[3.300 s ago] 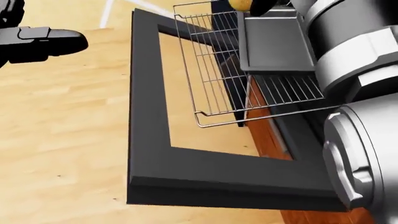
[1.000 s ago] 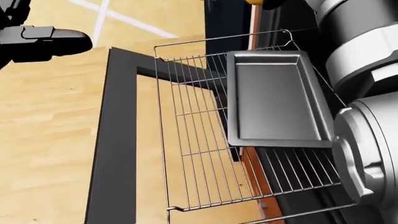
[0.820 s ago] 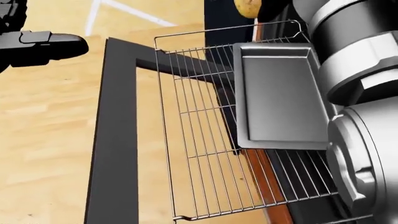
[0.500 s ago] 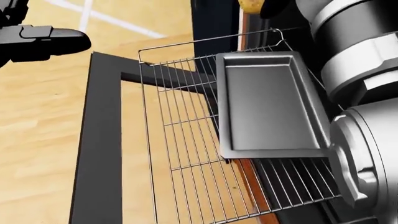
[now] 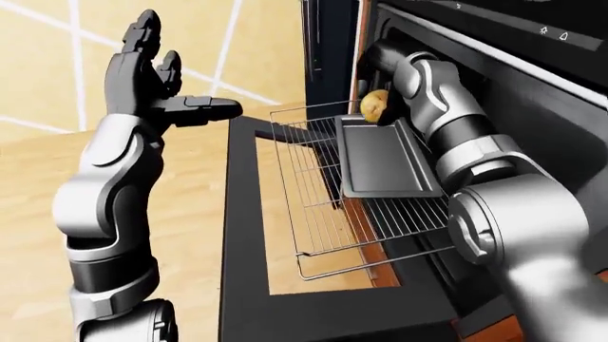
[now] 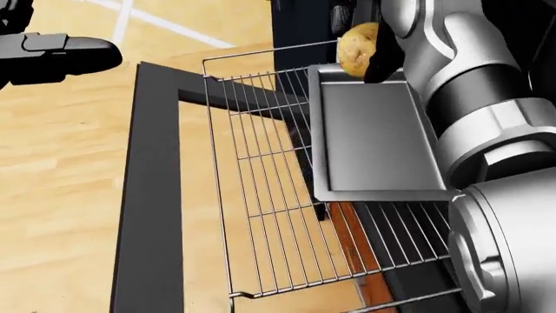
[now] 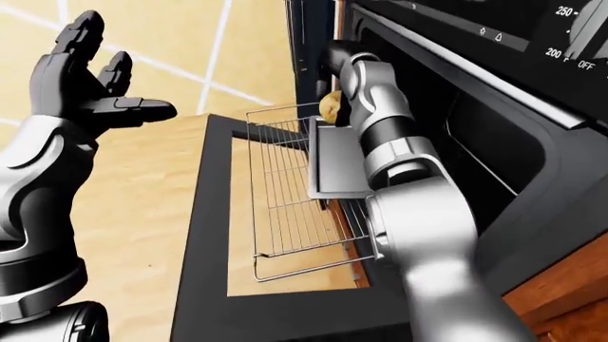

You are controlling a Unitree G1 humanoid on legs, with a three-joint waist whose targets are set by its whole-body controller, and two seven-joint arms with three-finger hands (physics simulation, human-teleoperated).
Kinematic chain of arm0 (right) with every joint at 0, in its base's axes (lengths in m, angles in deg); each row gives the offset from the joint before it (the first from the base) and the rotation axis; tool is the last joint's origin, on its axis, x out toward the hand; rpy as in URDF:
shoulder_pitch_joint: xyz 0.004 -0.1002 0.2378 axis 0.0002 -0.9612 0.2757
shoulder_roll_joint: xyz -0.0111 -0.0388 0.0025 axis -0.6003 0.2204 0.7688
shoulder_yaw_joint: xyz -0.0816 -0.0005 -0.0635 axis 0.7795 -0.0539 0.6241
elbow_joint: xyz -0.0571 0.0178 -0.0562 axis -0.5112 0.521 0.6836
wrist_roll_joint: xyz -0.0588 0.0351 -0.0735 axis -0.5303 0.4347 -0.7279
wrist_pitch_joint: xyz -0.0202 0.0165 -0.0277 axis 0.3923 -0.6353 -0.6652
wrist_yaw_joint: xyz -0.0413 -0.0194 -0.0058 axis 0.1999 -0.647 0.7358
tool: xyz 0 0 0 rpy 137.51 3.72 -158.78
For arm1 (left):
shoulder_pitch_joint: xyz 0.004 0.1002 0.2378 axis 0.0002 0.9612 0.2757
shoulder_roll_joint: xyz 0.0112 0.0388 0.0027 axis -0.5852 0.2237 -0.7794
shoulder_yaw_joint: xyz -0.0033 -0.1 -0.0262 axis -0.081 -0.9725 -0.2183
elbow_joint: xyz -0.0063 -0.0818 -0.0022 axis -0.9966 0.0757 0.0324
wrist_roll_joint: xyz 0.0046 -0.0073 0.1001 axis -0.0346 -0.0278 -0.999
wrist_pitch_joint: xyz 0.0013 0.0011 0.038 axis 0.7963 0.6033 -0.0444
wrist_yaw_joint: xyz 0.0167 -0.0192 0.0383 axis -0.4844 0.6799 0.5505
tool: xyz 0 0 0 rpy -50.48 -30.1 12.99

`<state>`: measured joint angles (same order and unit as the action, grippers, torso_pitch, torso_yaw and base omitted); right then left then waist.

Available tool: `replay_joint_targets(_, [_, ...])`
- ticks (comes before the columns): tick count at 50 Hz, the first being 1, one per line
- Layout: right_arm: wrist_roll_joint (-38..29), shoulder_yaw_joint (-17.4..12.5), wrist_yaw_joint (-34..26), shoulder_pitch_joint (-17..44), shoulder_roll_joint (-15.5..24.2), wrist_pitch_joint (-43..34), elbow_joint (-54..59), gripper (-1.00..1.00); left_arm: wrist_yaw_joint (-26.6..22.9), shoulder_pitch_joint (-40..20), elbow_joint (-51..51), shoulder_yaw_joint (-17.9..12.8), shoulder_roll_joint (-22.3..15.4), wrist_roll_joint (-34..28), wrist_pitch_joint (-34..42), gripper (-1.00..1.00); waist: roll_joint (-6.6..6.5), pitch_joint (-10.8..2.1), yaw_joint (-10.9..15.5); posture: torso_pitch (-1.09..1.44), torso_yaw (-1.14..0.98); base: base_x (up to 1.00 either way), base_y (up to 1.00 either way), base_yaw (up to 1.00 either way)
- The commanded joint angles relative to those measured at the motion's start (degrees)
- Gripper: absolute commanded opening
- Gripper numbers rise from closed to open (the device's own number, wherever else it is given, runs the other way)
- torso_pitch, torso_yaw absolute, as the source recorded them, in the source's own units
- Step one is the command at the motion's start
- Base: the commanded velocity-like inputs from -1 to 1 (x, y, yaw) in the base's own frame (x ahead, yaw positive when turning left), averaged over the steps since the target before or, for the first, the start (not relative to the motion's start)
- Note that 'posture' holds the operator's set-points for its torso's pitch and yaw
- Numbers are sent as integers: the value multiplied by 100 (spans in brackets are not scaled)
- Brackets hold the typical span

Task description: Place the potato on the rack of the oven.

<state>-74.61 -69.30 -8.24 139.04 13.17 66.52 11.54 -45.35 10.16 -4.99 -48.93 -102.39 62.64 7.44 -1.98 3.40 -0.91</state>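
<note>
Lower in the head view than half a second ago, the potato [image 6: 358, 49] now hangs over the top edge of the baking tray [image 6: 369, 140] on the pulled-out oven rack [image 6: 261, 189]; the right hand [image 6: 382, 55] grips it with dark fingers closed round it. Up at the left, the left hand [image 5: 152, 78] is raised with fingers spread, holding nothing.

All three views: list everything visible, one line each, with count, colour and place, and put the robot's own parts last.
potato: one, yellow-brown, held over the tray's top end in the head view.
baking tray: one, grey metal, lying on the rack's right part.
oven rack: one, silver wire, pulled out over the open door.
oven door: one, black frame with a window, folded down.
control panel: one, black with white markings, top right of the right-eye view.
floor: light wood with white lines, left of the oven.
right hand: one, dark, closed on the potato.
left hand: one, dark, raised and open, upper left of the left-eye view.
</note>
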Motion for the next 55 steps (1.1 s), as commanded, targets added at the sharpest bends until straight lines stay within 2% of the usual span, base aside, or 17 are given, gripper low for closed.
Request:
replay_joint_targets(1, [11, -24, 181, 313, 71, 25, -317, -100, -6, -179, 142, -50, -68, 3, -150, 100, 1, -204, 1, 0, 0, 0, 0, 0])
replay_joint_targets(15, [-66, 29, 473, 137, 105, 58, -228, -100, -2, -173, 140, -43, -65, -2, -152, 100, 71, -285, 64, 0, 0, 0, 0, 0])
replay_joint_targets(28, [52, -87, 987, -103, 100, -35, -15, -100, -25, -177, 70, -59, -77, 0, -201, 100, 87, -340, 101, 0, 0, 0, 0, 0])
replay_joint_targets(34, [304, -210, 1317, -224, 46, -151, 42, -100, -42, -139, 43, -52, -70, -8, -274, 100, 87, -361, 106, 0, 0, 0, 0, 0])
replay_joint_targets(44, [567, -225, 1683, -452, 22, -299, 123, -100, -17, -156, 104, -64, -85, 21, -197, 100, 94, -362, 106, 0, 0, 0, 0, 0])
replay_joint_targets(55, [613, -168, 1760, -587, 3, -323, 127, -100, 25, -191, 163, -59, -89, 46, -114, 100, 101, -316, 89, 0, 0, 0, 0, 0])
